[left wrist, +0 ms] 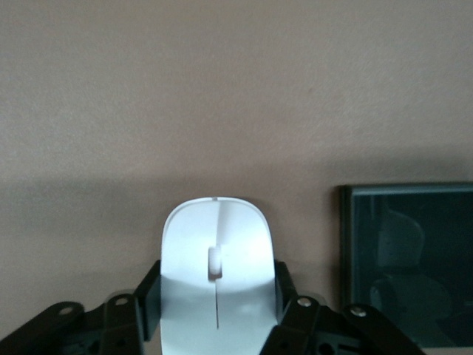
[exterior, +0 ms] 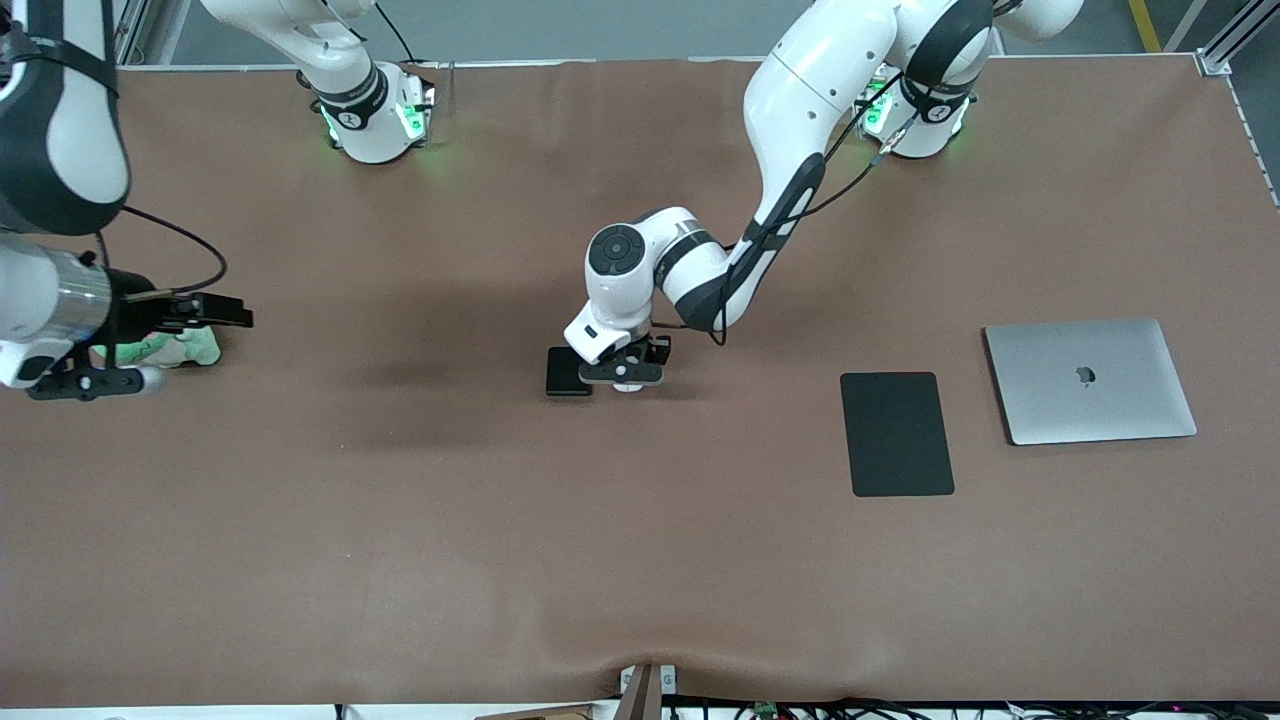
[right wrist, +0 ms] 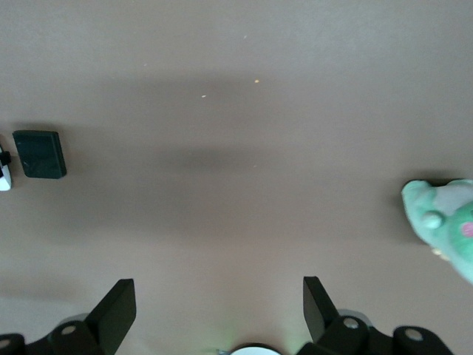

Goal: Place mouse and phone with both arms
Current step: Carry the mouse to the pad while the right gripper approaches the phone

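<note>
The white mouse (left wrist: 218, 274) lies between my left gripper's fingers (left wrist: 148, 296), whose pads press against both its sides. In the front view my left gripper (exterior: 625, 375) is low at the middle of the table, and only a white sliver of the mouse (exterior: 628, 386) shows under it. The glossy black phone (exterior: 568, 372) lies flat right beside it, toward the right arm's end; it also shows in the left wrist view (left wrist: 410, 259) and the right wrist view (right wrist: 39, 154). My right gripper (right wrist: 218, 310) is open and empty, held above the table at the right arm's end (exterior: 100, 381).
A large flat matte black pad (exterior: 897, 433) and a closed silver laptop (exterior: 1090, 380) lie toward the left arm's end. A green plush toy (exterior: 165, 350) sits under my right arm; it also shows in the right wrist view (right wrist: 443, 222). The brown table cover (exterior: 400, 500) is bare elsewhere.
</note>
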### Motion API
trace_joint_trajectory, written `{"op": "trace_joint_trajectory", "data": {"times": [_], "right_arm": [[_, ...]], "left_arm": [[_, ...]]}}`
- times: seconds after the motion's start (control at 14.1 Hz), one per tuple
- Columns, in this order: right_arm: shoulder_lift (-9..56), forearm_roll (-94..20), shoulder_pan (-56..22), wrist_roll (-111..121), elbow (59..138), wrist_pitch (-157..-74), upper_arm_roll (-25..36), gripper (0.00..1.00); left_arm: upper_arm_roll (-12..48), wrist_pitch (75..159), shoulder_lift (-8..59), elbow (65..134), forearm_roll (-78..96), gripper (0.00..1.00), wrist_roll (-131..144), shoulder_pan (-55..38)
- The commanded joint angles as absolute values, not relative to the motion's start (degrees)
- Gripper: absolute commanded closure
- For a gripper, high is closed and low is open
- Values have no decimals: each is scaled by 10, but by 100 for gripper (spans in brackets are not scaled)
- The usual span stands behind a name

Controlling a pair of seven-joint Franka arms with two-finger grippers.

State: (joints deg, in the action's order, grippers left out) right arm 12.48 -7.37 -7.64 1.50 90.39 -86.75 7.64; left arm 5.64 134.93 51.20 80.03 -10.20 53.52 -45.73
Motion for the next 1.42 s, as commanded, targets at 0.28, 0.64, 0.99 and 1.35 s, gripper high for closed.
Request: {"op": "trace_joint_trajectory", "data": {"times": [0.28,0.64,0.99,1.35], "right_arm": [[114,-109,-120,-78,992,-969,29,0],[114,-109,-121,-103,1071,-1085,-24,0],[143,-109,-141,-186,1122,-1205,-71,0],[233,-105,-162,-227,1124,-1363,-120,0]], "left_arm": [[51,1308,449,795,-111,93,554,-412],[63,1245,371,812,-104,90,517,-297],[141,1188,321,831,-59,90,359,-110],[211,1157,317,864,-58,89,195,38]]}}
